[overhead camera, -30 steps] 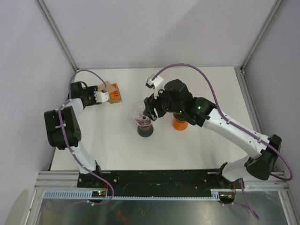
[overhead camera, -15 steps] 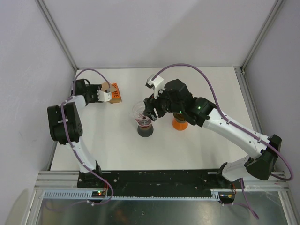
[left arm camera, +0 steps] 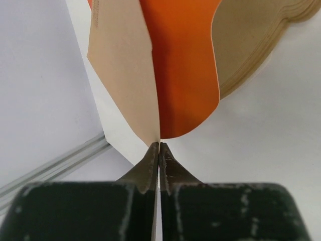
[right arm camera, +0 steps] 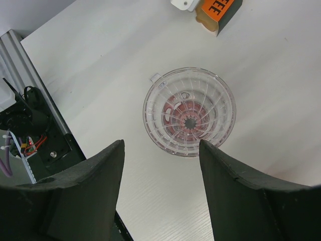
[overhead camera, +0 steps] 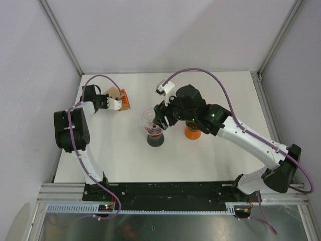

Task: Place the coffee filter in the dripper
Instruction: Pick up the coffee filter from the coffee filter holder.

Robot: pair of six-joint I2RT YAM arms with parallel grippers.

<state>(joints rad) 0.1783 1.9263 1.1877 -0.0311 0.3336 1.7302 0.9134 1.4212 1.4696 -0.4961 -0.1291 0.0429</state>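
My left gripper is shut on the bottom tip of a beige paper coffee filter, which stands up from the jaws in front of the orange filter pack. A stack of more filters fans out of the pack on the right. From above, the left gripper sits at the pack at the back left. The clear glass dripper stands on a dark server mid-table. My right gripper hovers open just above the dripper, with nothing between its fingers.
An orange object stands right of the dripper, partly under the right arm. The grey side wall and its metal rail run close to the left gripper. In the right wrist view the table's near edge and black base rail lie to the left.
The left gripper's jaws have closed on the filter's tip. The left arm's elbow shifted slightly away from the side wall. The right arm held still over the dripper.
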